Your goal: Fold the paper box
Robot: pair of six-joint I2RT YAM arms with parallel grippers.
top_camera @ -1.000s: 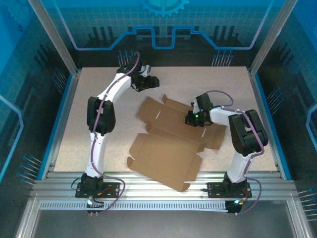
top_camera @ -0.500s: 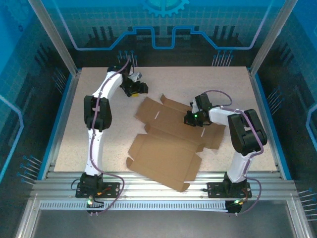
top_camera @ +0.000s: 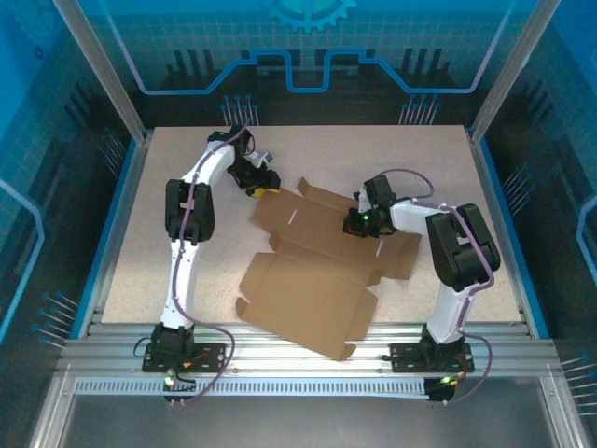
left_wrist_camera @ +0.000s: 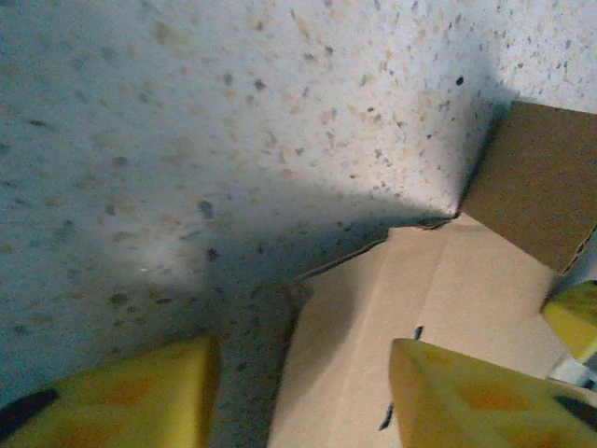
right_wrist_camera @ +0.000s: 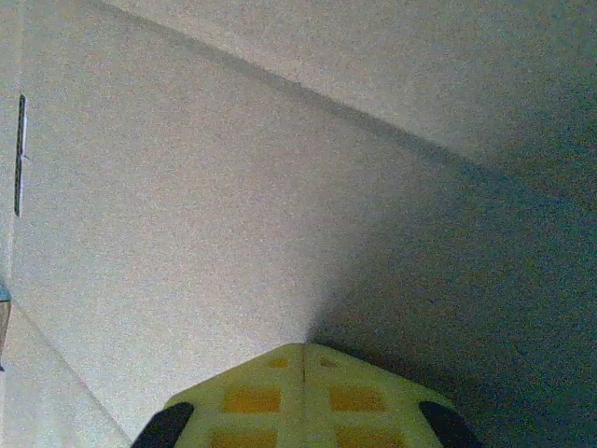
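Left claw (left_wrist_camera: 300, 364) hangs half-open astride the upper-left edge of the paper box (top_camera: 312, 271), which lies flat mid-frame; right claw (right_wrist_camera: 303, 353), closed, pins its panel. Next you likely pinch and raise that edge.
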